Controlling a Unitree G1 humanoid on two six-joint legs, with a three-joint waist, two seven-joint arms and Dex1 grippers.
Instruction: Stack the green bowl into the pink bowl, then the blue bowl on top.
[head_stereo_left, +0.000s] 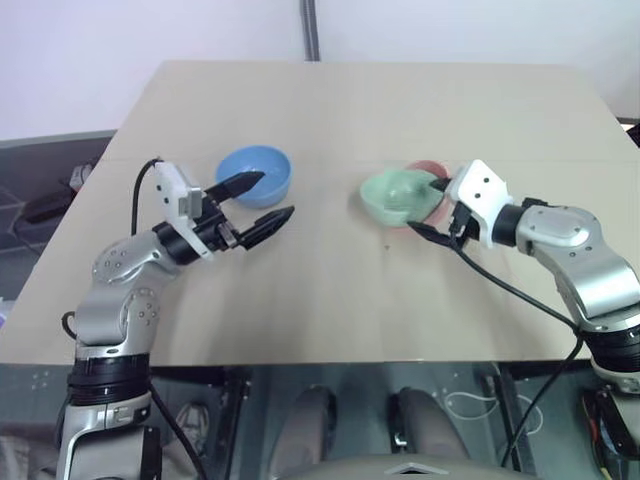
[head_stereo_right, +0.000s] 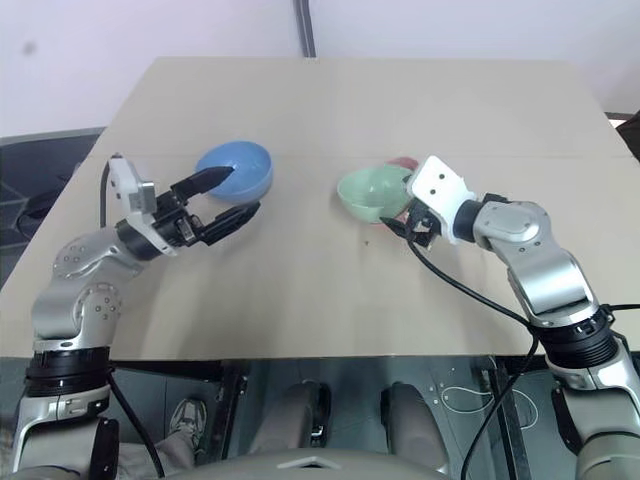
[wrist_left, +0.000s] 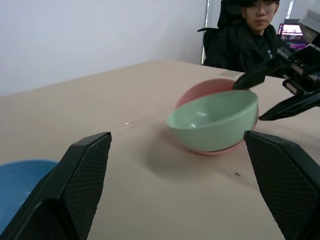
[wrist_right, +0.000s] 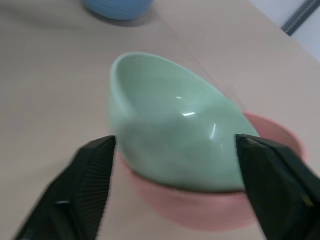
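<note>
On tan table (head_stereo_left: 330, 300), green bowl (head_stereo_left: 395, 194) tilts in pink bowl (head_stereo_left: 432, 205), between parted right gripper (head_stereo_left: 438, 210) jaws.

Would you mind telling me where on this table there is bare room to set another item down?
The widest bare patch is the table's far half, beyond the blue bowl and the pink bowl. The near strip between both arms is bare too. It is crowded around the green bowl, tilted in the pink bowl beside the right gripper.

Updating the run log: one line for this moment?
green bowl: tilted in pink bowl | right gripper: jaws open | left gripper: open by blue bowl
</note>
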